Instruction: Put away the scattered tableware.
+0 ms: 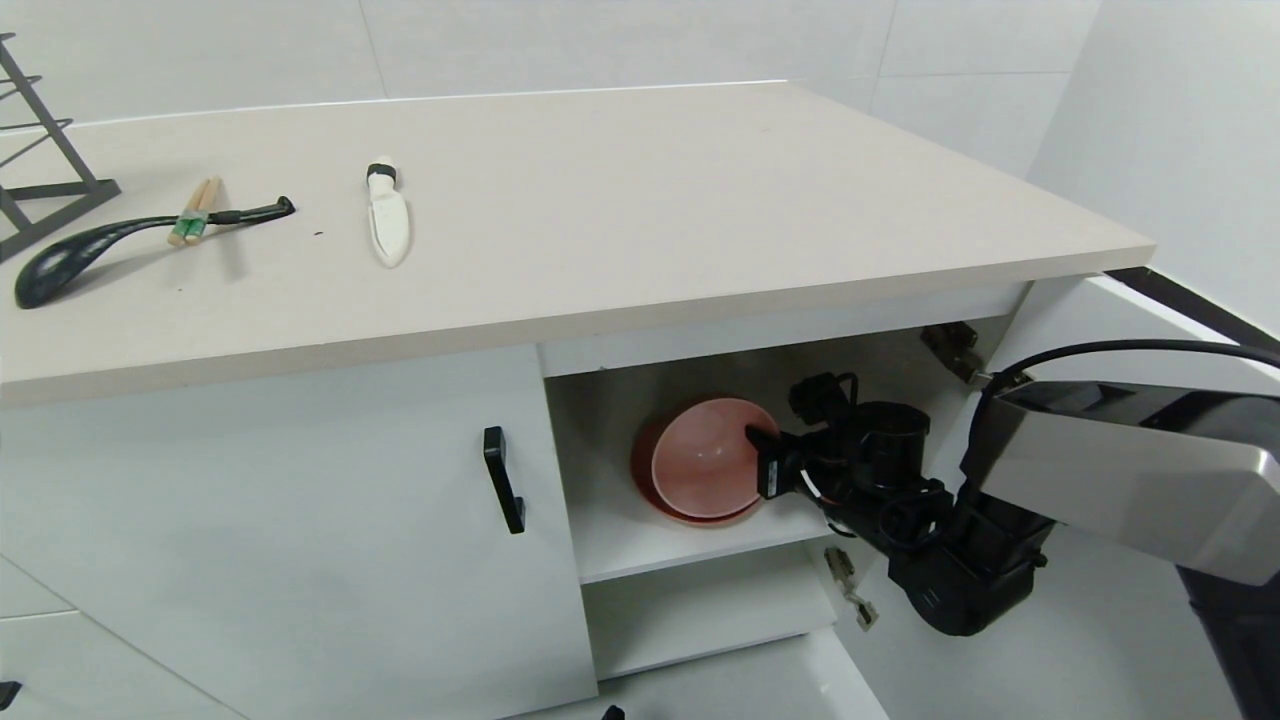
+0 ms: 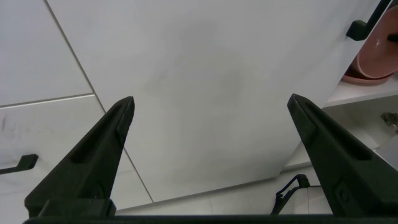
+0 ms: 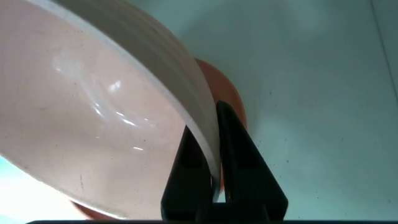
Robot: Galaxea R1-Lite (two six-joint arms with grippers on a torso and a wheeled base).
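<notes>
Between the fingers of the right gripper (image 1: pixel 760 452) sits the rim of a pink bowl (image 1: pixel 705 460). The jaws are clamped on that rim, one finger inside the bowl and one outside, as the right wrist view shows close up. This gripper is inside the open cabinet, just above its upper shelf (image 1: pixel 640 545). The bowl hangs tilted from the fingers, with its hollow turned toward the cabinet opening.

Directly beyond and below the gripper, a darker red dish (image 1: pixel 643 478) lies on the shelf, and the pink bowl covers most of it. Whether the bowl's lower edge touches the dish cannot be told.

To the left of the right gripper is the closed cabinet door (image 1: pixel 300 520) with its black handle (image 1: pixel 503 480). The left gripper (image 2: pixel 211 102) faces this white door with its jaws spread wide and nothing between them. Off to one side of it, the left wrist view catches the pink bowl and the edge of the shelf.

Well above the right gripper and far to its left, more tableware lies on the countertop (image 1: pixel 650 200):
- a white knife (image 1: pixel 388 225), lying alone
- a black spoon (image 1: pixel 70 255)
- a pair of chopsticks (image 1: pixel 195 225), lying across the spoon's handle

A black wire rack (image 1: pixel 40 170) stands past the spoon, at the counter's far left.
</notes>
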